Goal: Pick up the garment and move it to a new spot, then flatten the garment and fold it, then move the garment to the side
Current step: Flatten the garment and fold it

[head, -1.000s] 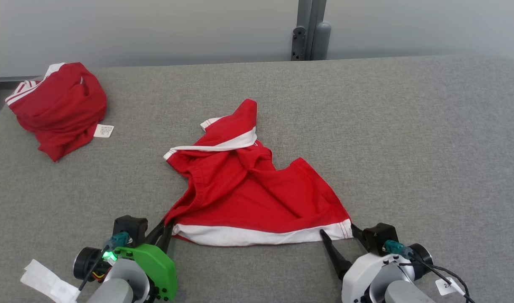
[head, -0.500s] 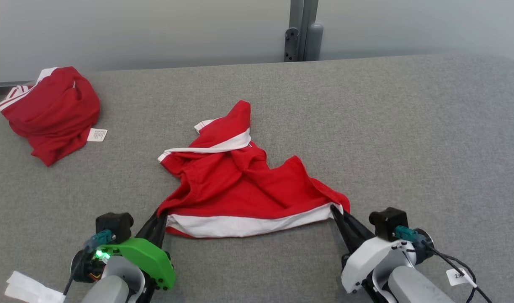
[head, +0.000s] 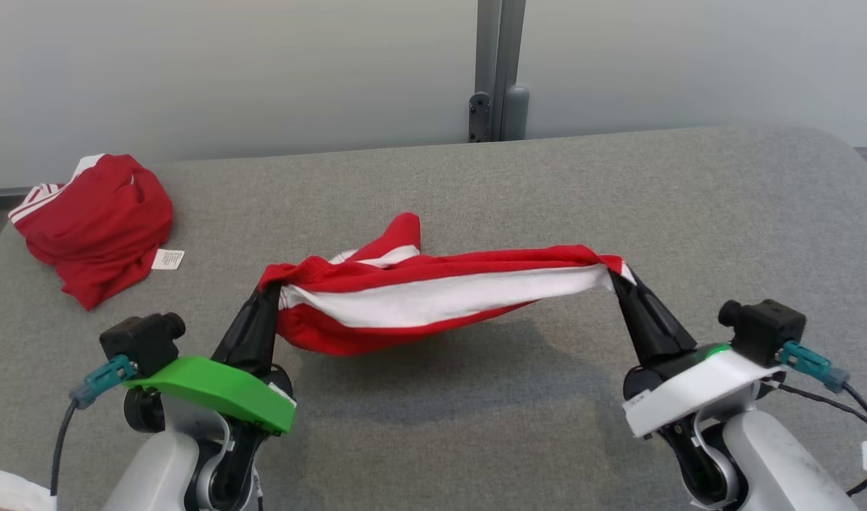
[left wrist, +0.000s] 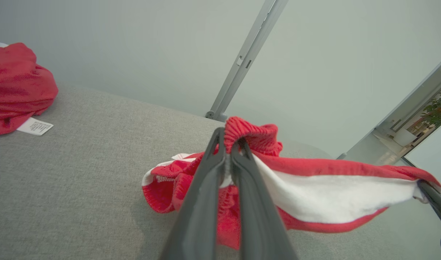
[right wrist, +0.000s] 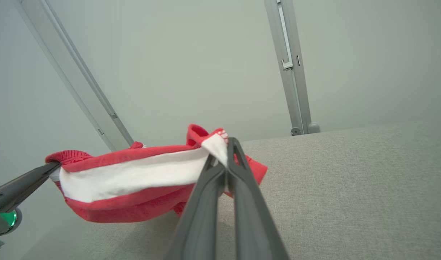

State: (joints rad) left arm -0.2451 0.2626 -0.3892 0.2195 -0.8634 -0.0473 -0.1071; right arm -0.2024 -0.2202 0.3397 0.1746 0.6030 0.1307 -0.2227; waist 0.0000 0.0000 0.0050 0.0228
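The garment (head: pixel 433 294) is red with a broad white band and hangs stretched between my two grippers above the grey table (head: pixel 618 199). My left gripper (head: pixel 267 294) is shut on its left corner, and in the left wrist view the garment (left wrist: pixel 332 195) bunches red over that gripper's (left wrist: pixel 227 144) tips. My right gripper (head: pixel 613 275) is shut on the right corner. In the right wrist view the garment (right wrist: pixel 134 177) runs left from that gripper (right wrist: pixel 224 148). The cloth's far part (head: pixel 398 238) still trails down toward the table.
A second red garment (head: pixel 96 223) with a white tag lies bunched at the table's far left. A grey post (head: pixel 494 67) rises behind the table's far edge, against a pale wall. The table's right half is bare grey cloth.
My right gripper has shut on the garment's right corner. Both grippers have risen and lifted the white-banded edge off the table, pulling it taut. The head camera has also shifted.
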